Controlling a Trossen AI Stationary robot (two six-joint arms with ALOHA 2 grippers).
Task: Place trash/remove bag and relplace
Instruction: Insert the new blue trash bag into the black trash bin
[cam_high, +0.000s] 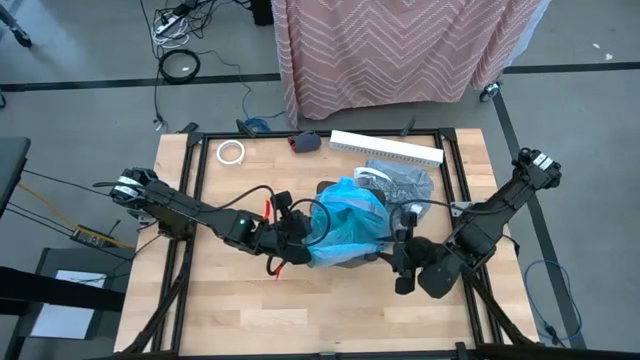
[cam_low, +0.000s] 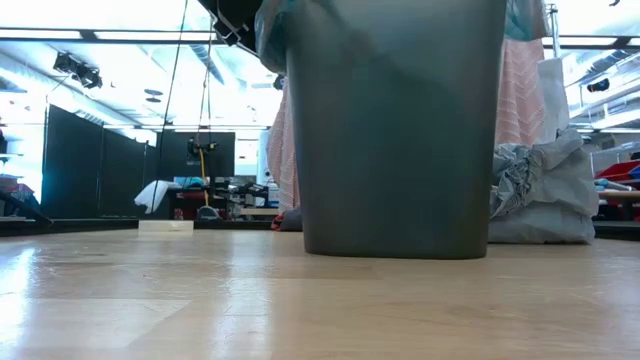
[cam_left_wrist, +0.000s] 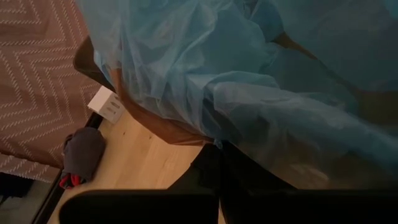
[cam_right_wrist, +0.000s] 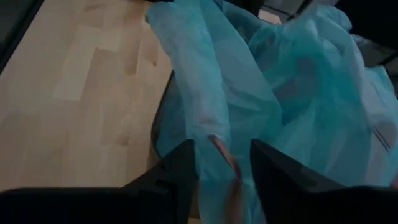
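Observation:
A dark grey bin (cam_low: 400, 130) stands on the table's middle with a bright blue plastic bag (cam_high: 350, 222) draped over its top. My left gripper (cam_high: 300, 233) is shut at the blue bag's left edge. My right gripper (cam_high: 398, 252) is at the bin's near right; its fingers stand apart with a fold of the blue bag (cam_right_wrist: 214, 149) hanging between them. The grey bag (cam_high: 405, 183) lies crumpled on the table right behind the bin and also shows in the low view (cam_low: 540, 195). The trash does not show. My left gripper (cam_left_wrist: 219, 155) has the blue bag's edge (cam_left_wrist: 217, 134) at the bin's left rim, coming slanting down from the table's left. The fingertips show, shut on the film's edge. The bag spreads from there over the bin's mouth. My right gripper: whether its fingers touch the fold between them, I cannot tell.
A white tape roll (cam_high: 231, 152) lies at the far left. A long white box (cam_high: 385, 148) and a small dark object (cam_high: 308, 142) lie along the far edge. Bare wood lies to the left of the bin and in front of it. A pink patterned cloth (cam_high: 400, 50) hangs beyond the table.

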